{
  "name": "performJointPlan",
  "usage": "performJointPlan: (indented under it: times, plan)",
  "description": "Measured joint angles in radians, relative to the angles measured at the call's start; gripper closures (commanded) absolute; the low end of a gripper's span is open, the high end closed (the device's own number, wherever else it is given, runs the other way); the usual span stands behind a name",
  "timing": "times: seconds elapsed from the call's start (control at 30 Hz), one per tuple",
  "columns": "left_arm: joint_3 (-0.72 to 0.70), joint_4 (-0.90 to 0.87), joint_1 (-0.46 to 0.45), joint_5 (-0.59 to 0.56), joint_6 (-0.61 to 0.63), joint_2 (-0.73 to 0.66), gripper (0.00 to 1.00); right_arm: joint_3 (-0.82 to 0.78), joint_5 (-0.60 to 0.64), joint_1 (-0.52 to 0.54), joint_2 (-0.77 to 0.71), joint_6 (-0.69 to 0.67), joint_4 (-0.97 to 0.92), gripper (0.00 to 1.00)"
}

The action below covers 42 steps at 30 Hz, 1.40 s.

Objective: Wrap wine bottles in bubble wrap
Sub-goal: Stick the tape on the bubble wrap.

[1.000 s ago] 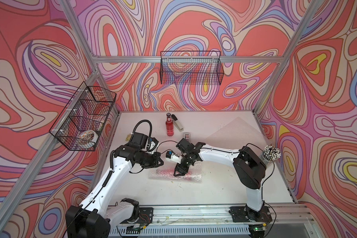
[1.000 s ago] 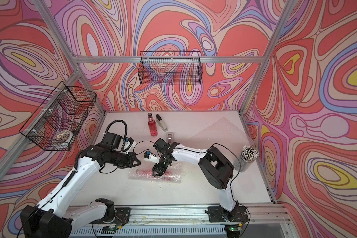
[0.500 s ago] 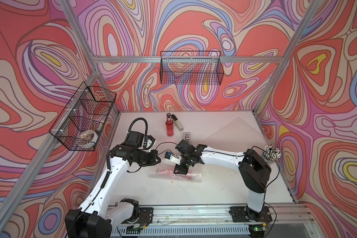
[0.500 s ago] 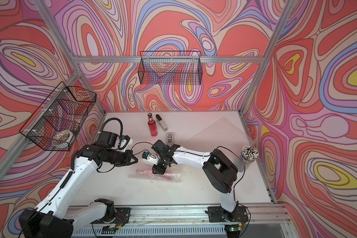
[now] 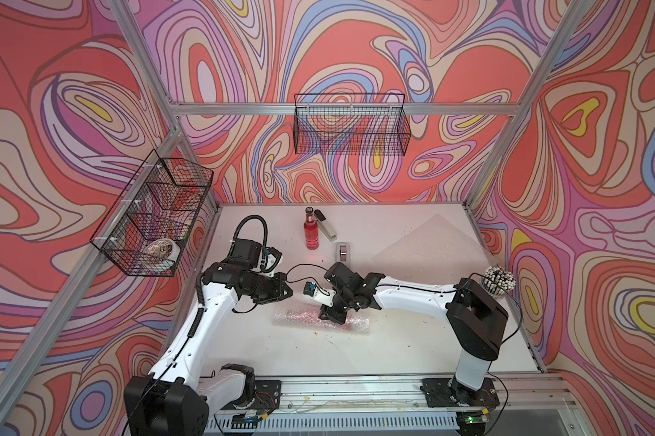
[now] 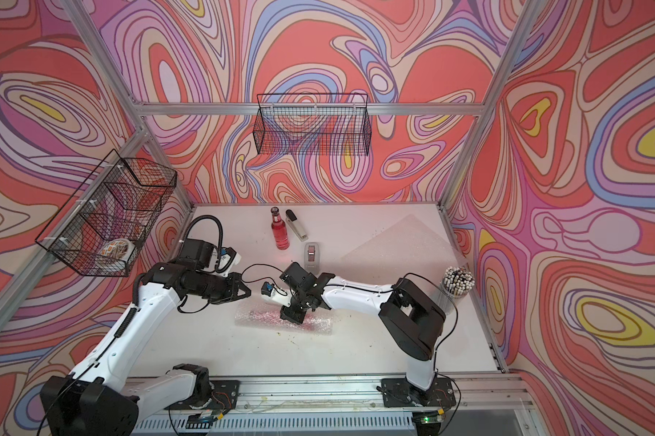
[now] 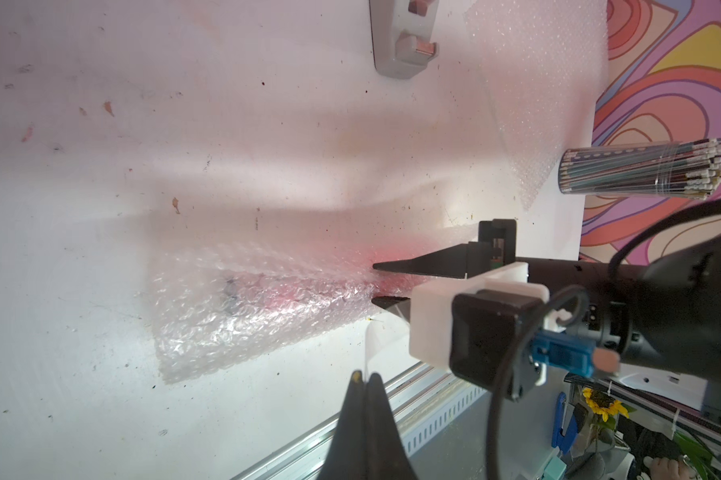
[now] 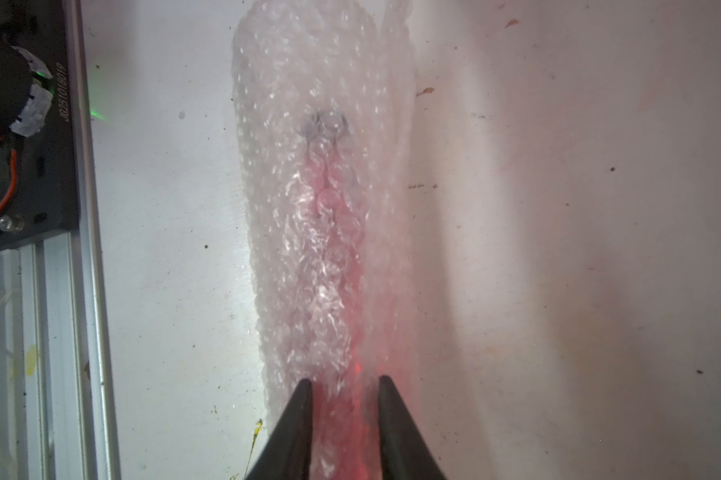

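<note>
White speckled tabletop [image 5: 394, 351] fills the floor of a swirl-patterned booth. Near its middle lies a roll of clear small-bubbled bubble wrap [image 5: 295, 317] with a small bottle of red-pink liquid [image 8: 334, 291] inside, showing only as a pink glow and a dark cap smudge through the film. My right fingers [image 8: 296, 419] stand narrow, over the top of the roll about midway along it. My left fingers [image 7: 356, 424] are pinched together on nothing, just off the cap end, clear of the film. Upright at the back stands the second clear glass bottle [image 5: 311, 236], a grey-black stapler [image 5: 326, 231] just beside it, a grey tape dispenser [image 5: 343, 252] near. Back right lies a flat square bubble wrap sheet [image 5: 431, 245], a clear cup of pencils [image 5: 499, 281] beside it. Bare tabletop runs from the roll to the aluminium front rail [image 5: 356, 390].
</note>
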Motion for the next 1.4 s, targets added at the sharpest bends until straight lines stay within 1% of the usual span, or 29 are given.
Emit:
performJointPlan:
  times: [0.2,0.4,0.5,0.7,0.93,1.23,1.4]
  plan:
    - [-0.013,0.006,0.013,0.011,-0.012,0.005,1.00,-0.031,0.003,0.004,-0.014,-0.001,0.039,0.71]
    - [-0.065,0.082,0.010,0.098,-0.051,0.099,1.00,-0.050,0.003,0.006,-0.021,-0.012,0.065,0.70]
    - [-0.102,0.135,-0.015,0.132,-0.079,0.137,1.00,-0.056,0.003,0.006,-0.023,-0.015,0.075,0.70]
    - [-0.164,0.236,-0.095,0.185,-0.142,0.197,1.00,-0.075,0.010,0.013,-0.030,-0.020,0.103,0.69]
    - [-0.193,0.345,-0.148,0.217,-0.209,0.251,1.00,-0.100,0.029,0.023,-0.042,-0.026,0.134,0.69]
    - [-0.258,0.446,-0.151,0.265,-0.282,0.264,1.00,-0.116,0.034,0.024,-0.051,-0.022,0.148,0.69]
    - [-0.276,0.481,-0.153,0.286,-0.299,0.263,1.00,-0.133,0.035,0.024,-0.059,-0.017,0.169,0.70]
